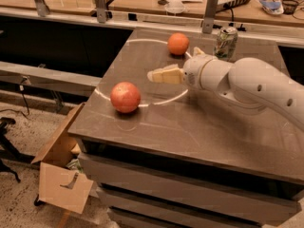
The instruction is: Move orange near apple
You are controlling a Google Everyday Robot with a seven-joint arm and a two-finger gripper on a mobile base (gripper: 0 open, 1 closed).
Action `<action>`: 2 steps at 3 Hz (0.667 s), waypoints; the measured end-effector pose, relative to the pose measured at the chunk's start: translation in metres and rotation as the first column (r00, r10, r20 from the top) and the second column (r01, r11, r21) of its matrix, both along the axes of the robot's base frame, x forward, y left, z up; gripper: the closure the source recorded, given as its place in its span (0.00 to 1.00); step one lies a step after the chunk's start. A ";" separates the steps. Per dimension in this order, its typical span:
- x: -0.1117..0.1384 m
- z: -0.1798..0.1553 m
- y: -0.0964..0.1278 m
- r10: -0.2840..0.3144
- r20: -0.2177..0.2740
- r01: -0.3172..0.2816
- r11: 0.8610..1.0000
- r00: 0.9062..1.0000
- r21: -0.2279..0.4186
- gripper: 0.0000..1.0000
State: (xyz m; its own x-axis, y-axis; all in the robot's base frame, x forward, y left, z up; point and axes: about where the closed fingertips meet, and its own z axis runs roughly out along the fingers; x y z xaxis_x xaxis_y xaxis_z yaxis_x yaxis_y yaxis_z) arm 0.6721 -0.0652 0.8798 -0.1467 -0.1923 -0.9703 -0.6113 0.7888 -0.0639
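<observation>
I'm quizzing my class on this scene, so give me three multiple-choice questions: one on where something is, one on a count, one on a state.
1. Where is the gripper?
A. over the table, between orange and apple
B. down on the floor
C. behind the orange

2. How many fruits lie on the table?
A. one
B. two
C. four

3. The orange is:
A. gripped
B. resting free on the table
C. stacked on the apple

Answers:
1 A, the gripper hangs between the two fruits.
2 B, only orange and apple show.
3 B, it sits apart from the gripper.
</observation>
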 end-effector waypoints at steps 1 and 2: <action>0.041 0.004 0.004 -0.042 0.023 0.041 0.999 0.999 0.019 0.00; 0.086 -0.002 -0.003 -0.095 0.009 0.095 0.995 0.995 0.013 0.00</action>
